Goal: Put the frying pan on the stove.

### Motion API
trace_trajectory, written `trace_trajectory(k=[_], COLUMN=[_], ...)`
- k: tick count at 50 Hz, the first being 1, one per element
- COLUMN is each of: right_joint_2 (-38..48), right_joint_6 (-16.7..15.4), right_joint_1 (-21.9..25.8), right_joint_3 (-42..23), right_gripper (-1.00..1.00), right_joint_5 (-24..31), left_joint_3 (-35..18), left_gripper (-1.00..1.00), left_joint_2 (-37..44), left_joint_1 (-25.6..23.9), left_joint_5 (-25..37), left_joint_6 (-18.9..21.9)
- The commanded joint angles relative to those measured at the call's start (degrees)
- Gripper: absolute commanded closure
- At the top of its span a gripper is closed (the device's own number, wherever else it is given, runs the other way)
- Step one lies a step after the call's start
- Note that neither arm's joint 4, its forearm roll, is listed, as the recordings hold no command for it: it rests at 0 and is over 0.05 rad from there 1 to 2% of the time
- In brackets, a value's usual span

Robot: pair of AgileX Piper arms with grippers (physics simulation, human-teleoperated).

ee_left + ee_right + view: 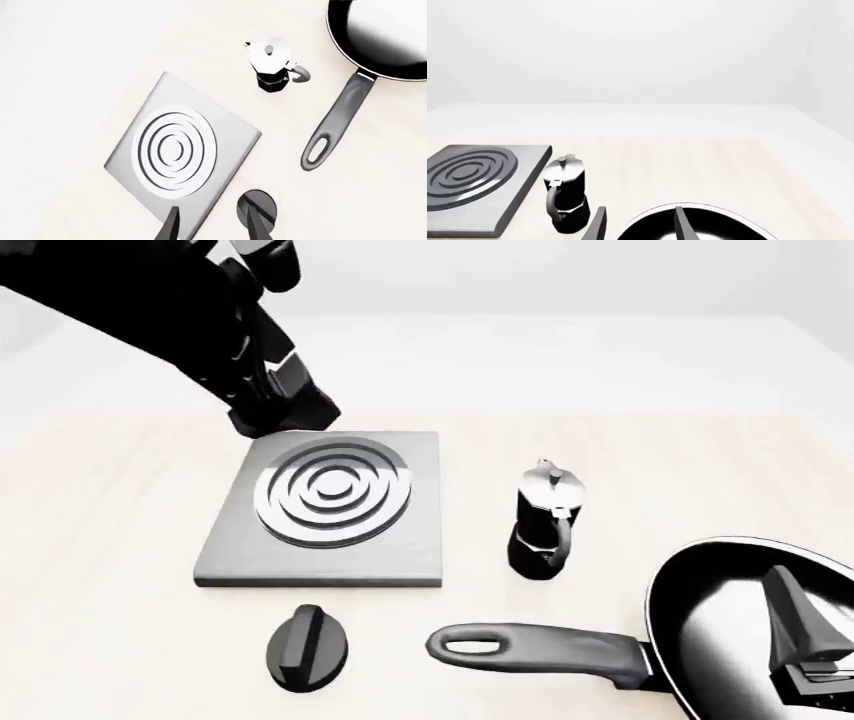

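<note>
- Right gripper sits closest to the lens, fingers apart with nothing between them, hanging over the bowl of the frying pan.
- That pan rests on the table well to the right of the stove and nearer the camera, its long handle pointing back toward the stove's near edge.
- Left gripper hovers above the stove's far left corner, fingers spread and empty.
- Trouble spot one: a moka pot stands between pan and stove. Swing the pan straight across and, in my judgement, it gets clipped and toppled.
- Trouble spot two: a black knob lies just off the stove's near edge, close to the handle's loop; a low drag could shove it.
- Rim grabs on glossy metal look slippery, so the pan may tilt or slide out.
- Left arm parked over the stove could block the landing.
</note>
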Motion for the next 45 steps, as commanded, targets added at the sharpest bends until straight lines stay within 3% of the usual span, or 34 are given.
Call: trace_trajectory(k=[1, 14, 17, 18, 29, 34, 45], right_joint_2=[0.00, 0.00, 0.00, 0.00, 0.00, 0.00, 0.00], right_joint_6=[-0.02, -0.02, 0.01, 0.01, 0.00, 0.00, -0.01], right_joint_1=[0.00, 0.00, 0.00, 0.00, -0.01, 0.00, 0.00], right_joint_3=[0.00, 0.00, 0.00, 0.00, 0.00, 0.00, 0.00], right_gripper=[-1.00, -1.00, -1.00, -1.00, -1.00, -1.00, -1.00], right_joint_5=[0.00, 0.00, 0.00, 0.00, 0.00, -0.01, 0.00], left_joint_3=[-6.73, -8.93, -8.64, -8.31, -10.55, -12.03, -12.77], left_gripper=[-1.00, -1.00, -1.00, -1.00, -1.00, -1.00, -1.00], left_joint_2=[5.53, 9.70, 10.43, 10.67, 13.20, 14.34, 15.66], left_joint_1=[-1.27, -3.05, -2.27, -0.23, -1.53, -5.26, -7.53], left_joint_5=[4.18, 4.88, 4.88, 4.88, 4.88, 4.88, 4.88], left_joint_6=[3.85, 5.90, 7.36, 9.75, 10.18, 8.53, 8.69])
